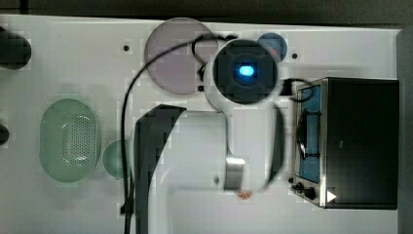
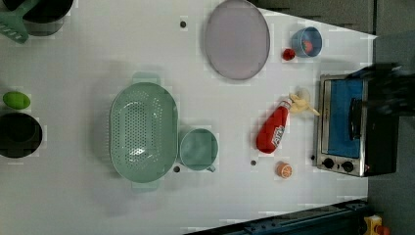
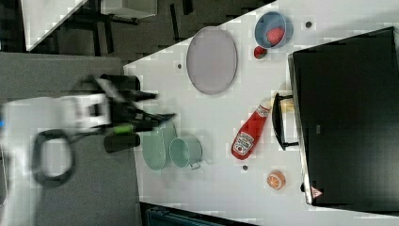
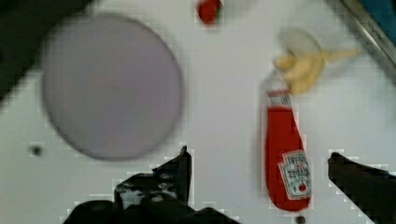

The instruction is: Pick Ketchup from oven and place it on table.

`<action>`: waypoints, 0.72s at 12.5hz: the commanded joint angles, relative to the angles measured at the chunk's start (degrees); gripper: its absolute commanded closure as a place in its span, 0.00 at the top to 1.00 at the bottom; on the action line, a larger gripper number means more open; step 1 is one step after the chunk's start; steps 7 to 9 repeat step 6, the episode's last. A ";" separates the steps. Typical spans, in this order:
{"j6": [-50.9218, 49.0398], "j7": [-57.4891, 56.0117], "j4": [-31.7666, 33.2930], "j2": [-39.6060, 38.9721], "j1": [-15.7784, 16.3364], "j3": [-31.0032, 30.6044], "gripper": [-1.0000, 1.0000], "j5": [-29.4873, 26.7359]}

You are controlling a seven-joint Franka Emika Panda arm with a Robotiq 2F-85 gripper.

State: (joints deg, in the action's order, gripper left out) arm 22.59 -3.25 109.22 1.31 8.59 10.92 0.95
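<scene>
Ketchup (image 2: pixel 272 131) lying flat on the white bench (image 2: pixel 88 205), outside the oven (image 2: pixel 348 125), between its closed glass door and the small green cup (image 2: pixel 198 149); white cap toward the oven, touching or just beside a pale yellow banana (image 2: pixel 302 104); label facing up; wrist view has the bottle lengthwise between the two dark fingers (image 4: pixel 173 173), neither one touching it; pincer (image 4: pixel 259 179) released, spread wide, holding nothing, hanging above the bottle; right view has the arm raised well off the bench, blurred, at the right view's left; top view has the arm's white body covering the bottle's spot; oven stands at the left view's right edge, door blue, black handle (image 3: pixel 278 121) facing the bottle, two knobs (image 2: pixel 337 164) low on its steel front; orange slice (image 2: pixel 284 170) on the bench near the bottle's base and the knobs; grey plate (image 2: pixel 237 39) well apart from the bottle; blue bowl (image 2: pixel 307 41) beyond it holding something red; small red strawberry (image 2: pixel 288 54) just beside that bowl; green colander (image 2: pixel 143 129) touching or just beside the cup; green lime-like fruit (image 2: pixel 16 100) and black bowl (image 2: pixel 18 135) at the left view's left edge; small dark hole (image 2: pixel 253 162) near the bottle's base.
</scene>
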 commanded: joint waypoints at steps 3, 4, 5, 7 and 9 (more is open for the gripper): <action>-12.96 1.68 -12.33 -0.25 -0.04 1.13 1.00 -0.39; -17.87 1.68 -14.13 -0.22 -0.08 1.14 1.00 -0.39; -22.63 1.68 -15.64 -0.20 -0.09 1.14 1.00 -0.40; -26.11 1.68 -16.71 -0.19 -0.08 1.12 1.00 -0.40; -26.11 1.68 -16.71 -0.19 -0.08 1.12 1.00 -0.40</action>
